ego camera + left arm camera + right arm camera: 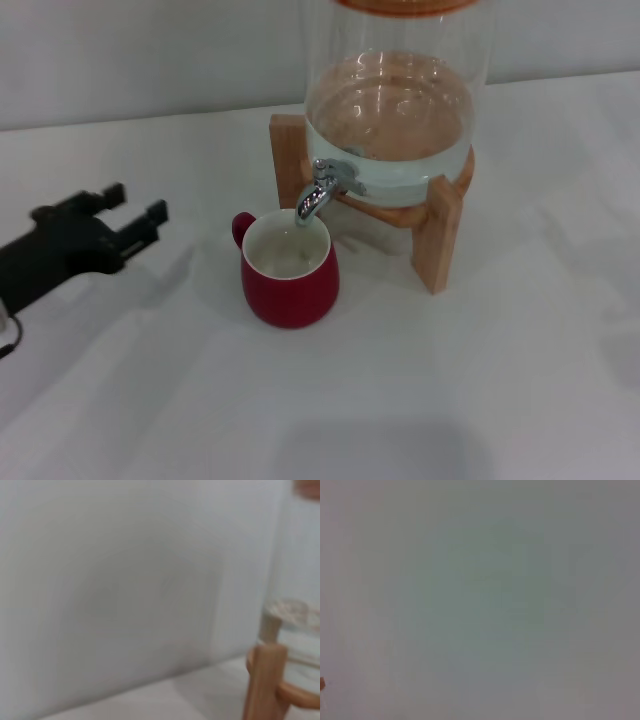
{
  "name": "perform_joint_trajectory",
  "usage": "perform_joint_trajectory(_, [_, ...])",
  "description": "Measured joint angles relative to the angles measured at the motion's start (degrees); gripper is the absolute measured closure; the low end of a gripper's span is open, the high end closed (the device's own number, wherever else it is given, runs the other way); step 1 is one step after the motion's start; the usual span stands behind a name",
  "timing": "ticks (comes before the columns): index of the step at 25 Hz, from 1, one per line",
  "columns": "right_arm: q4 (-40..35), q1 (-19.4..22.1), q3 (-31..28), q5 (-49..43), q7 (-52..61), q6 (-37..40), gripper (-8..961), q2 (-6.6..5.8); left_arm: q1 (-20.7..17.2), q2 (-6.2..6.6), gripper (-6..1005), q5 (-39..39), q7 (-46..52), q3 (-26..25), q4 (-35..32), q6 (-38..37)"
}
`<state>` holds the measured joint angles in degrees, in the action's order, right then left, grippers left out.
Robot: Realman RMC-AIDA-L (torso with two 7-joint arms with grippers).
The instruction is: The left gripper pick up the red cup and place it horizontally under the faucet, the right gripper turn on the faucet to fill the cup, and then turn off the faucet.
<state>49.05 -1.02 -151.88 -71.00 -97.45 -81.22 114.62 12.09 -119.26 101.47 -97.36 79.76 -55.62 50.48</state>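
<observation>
The red cup (290, 268) stands upright on the white table, its cream inside showing, handle toward the far left. Its mouth sits right under the spout of the chrome faucet (320, 190), which is fitted to a clear glass dispenser jar (395, 110) partly filled with water. My left gripper (135, 212) is open and empty, to the left of the cup and apart from it. The right gripper is out of view in the head view, and the right wrist view shows only a blank surface.
The jar rests on a wooden stand (437, 235), also seen in the left wrist view (265, 680). A white wall rises behind the table (400, 400).
</observation>
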Motion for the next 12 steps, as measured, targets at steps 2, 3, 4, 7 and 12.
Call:
perform_joint_trajectory(2, [0.0,0.09,0.0,0.02,0.05,0.0,231,-0.08,-2.14,0.01,427,2.39,0.09,-0.27,-1.99,0.0])
perform_joint_trajectory(3, [0.0,0.11,0.0,0.02,0.1,0.0,231,-0.15,-2.97,0.02,379,3.87,0.01,-0.48,-2.69,0.03])
perform_joint_trajectory(4, [0.0,0.13,0.0,0.02,0.14,0.01,231,-0.18,-3.9,0.05,332,5.62,-0.13,-0.85,-3.31,0.2])
perform_joint_trajectory(7, [0.0,0.15,0.01,-0.04,0.21,-0.3,231,-0.35,-4.88,0.08,233,8.7,-0.31,-2.41,-3.59,1.61])
perform_joint_trajectory(12, [0.25,0.15,0.23,-1.25,0.74,-2.24,231,-1.02,-3.82,0.14,130,13.47,-0.02,-10.96,0.8,11.37])
